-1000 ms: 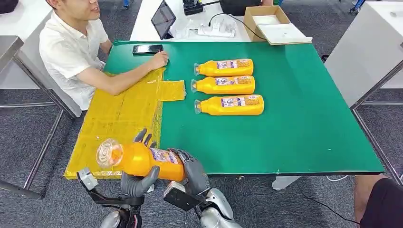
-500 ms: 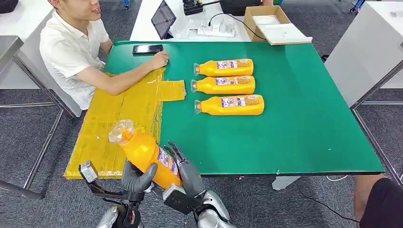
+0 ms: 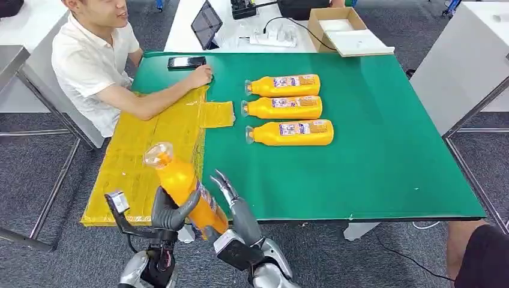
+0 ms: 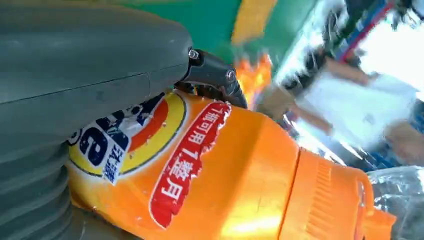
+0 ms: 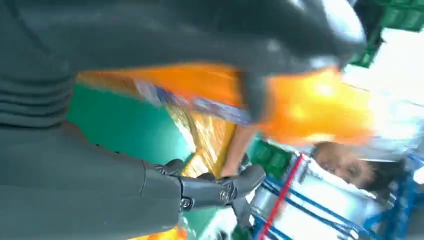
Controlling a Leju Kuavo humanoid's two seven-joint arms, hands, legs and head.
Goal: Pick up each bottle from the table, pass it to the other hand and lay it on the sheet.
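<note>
My left hand (image 3: 170, 211) grips a bottle (image 3: 183, 187), tilted cap-up over the near edge of the table (image 3: 372, 174), beside the yellow sheet (image 3: 150, 144). My right hand (image 3: 237, 210) is alongside, fingers spread, holding nothing.

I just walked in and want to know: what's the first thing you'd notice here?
An orange detergent bottle held up at the table's near edge, gripped by the left robot hand with the right robot hand open beside it. Three more bottles lie in a row on the green table, and a person leans on the yellow sheet.
</note>
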